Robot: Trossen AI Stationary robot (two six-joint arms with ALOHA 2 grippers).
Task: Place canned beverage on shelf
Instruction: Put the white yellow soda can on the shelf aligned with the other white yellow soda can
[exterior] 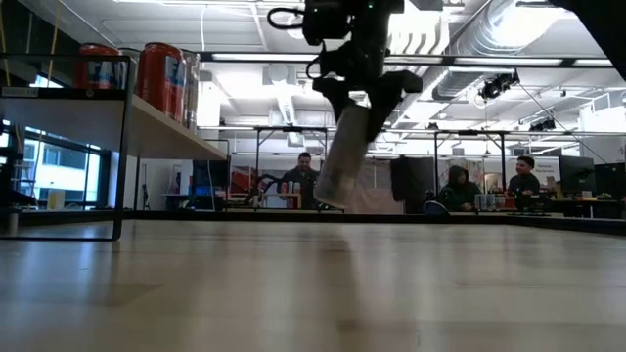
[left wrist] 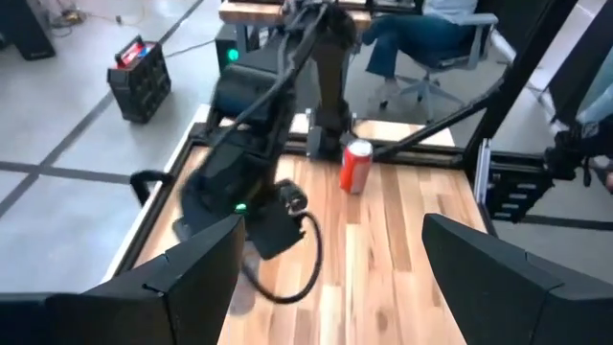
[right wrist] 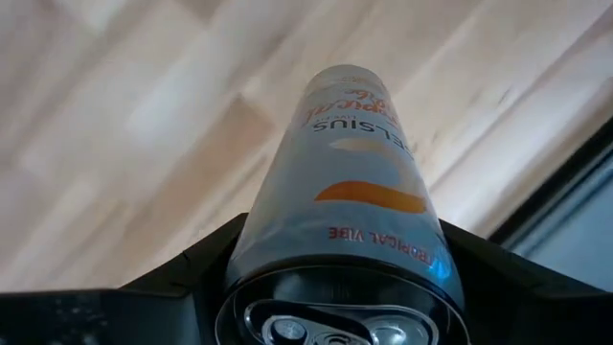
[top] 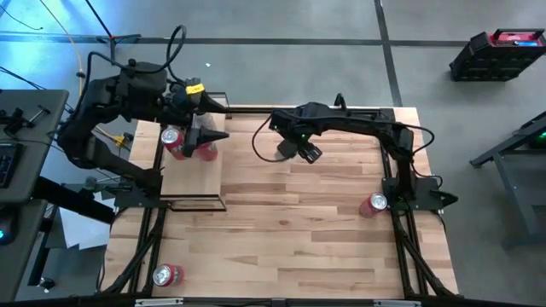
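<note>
the right gripper (top: 290, 152) clamps a pale silver beverage can (exterior: 342, 156), tilted, above mid-table; the narrow pale-wood shelf (top: 192, 175) lies off toward the open-fingered left gripper (top: 205, 136) hovering there.

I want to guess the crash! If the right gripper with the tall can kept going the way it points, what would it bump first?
Probably the bare table. The right gripper points down with the silver can tilted, and its wrist view shows only wood planks ahead.
</note>
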